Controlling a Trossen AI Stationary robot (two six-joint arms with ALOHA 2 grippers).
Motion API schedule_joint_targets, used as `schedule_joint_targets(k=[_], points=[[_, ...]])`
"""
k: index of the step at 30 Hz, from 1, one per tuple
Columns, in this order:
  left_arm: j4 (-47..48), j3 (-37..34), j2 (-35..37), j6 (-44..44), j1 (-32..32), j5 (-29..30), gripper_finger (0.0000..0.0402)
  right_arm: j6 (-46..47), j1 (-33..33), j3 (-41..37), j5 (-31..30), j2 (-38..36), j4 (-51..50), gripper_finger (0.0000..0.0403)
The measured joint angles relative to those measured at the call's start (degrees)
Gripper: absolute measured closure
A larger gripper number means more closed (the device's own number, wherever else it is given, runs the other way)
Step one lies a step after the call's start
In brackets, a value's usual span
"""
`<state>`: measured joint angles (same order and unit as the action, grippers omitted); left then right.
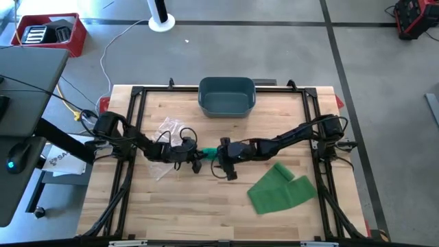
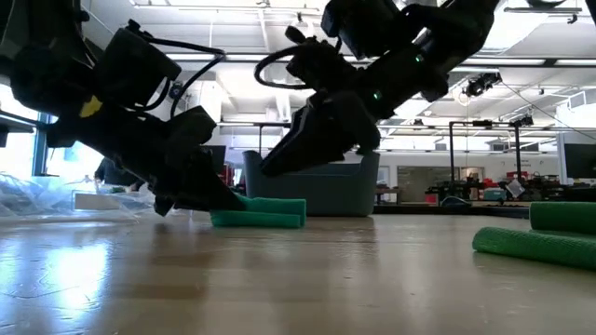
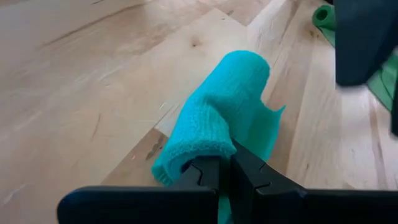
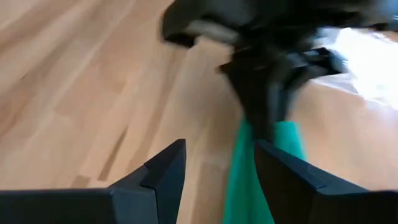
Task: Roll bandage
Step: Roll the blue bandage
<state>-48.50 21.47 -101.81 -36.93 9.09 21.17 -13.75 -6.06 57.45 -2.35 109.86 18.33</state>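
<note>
- Though the teal bandage (image 3: 217, 118) already shows a rolled body, the job looks only part done: the left wrist view has a loose flap hanging off one side of the roll, so some winding, or a tidy-up of that tail, seems to be left.
- That bandage lies on the tabletop (image 1: 206, 213) about mid-way across, between the two arms and touching the wood along its length in the low view.
- One end of it is pinched in the left pincer (image 3: 225, 177), whose jaws are closed on the cloth.
- Facing it from the other side, the right pincer (image 4: 219, 163) stands with its jaws apart and nothing between them; it sits just beside the teal strip, above it in the low view, and appears to have no hold on it.
- Judged from this, the next move calls for a fresh grip by the right arm before more turning can happen.
- Count of bandages: one teal one in hand, plus one green bandage (image 1: 281, 189) lying partly rolled, well apart toward the right side.
- Count of pincers: two, one per arm.
- Further out, one grey bin (image 1: 227, 95) sits at the far edge of the tabletop, and one crumpled clear bag (image 1: 168, 130) lies near the left arm.
</note>
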Motion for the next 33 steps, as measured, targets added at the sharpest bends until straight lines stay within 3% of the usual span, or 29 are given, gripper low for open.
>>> schedule_joint_targets(k=[6, 11, 15, 24, 30, 33], points=[[-0.61, -0.02, -0.23, 0.00, -1.10, -0.19, 0.0399, 1.46, 1.32, 1.07, 2.56, 1.14, -1.47, 0.0243], [-0.62, 0.00, -0.23, -0.85, -2.02, -0.36, 0.0399, 0.80, 2.32, 5.26, 5.89, 6.46, -3.94, 0.0266], [-0.75, -0.04, -0.23, -0.96, -2.11, -0.27, 0.0399, 2.29, 2.59, 9.49, 4.50, 10.53, -8.96, 0.0274], [-0.92, -0.07, -0.23, -0.50, -2.11, -0.09, 0.0397, 4.97, 3.08, 13.23, 6.05, 9.95, -17.60, 0.0275], [-1.06, -0.11, -0.23, -0.38, -2.07, 0.02, 0.0397, 4.48, 1.66, 16.25, -0.30, 8.50, -20.14, 0.0275], [-1.08, -0.11, -0.23, -0.03, -2.07, 0.04, 0.0397, 4.79, 2.33, 15.98, -0.08, 9.84, -21.08, 0.0275]])
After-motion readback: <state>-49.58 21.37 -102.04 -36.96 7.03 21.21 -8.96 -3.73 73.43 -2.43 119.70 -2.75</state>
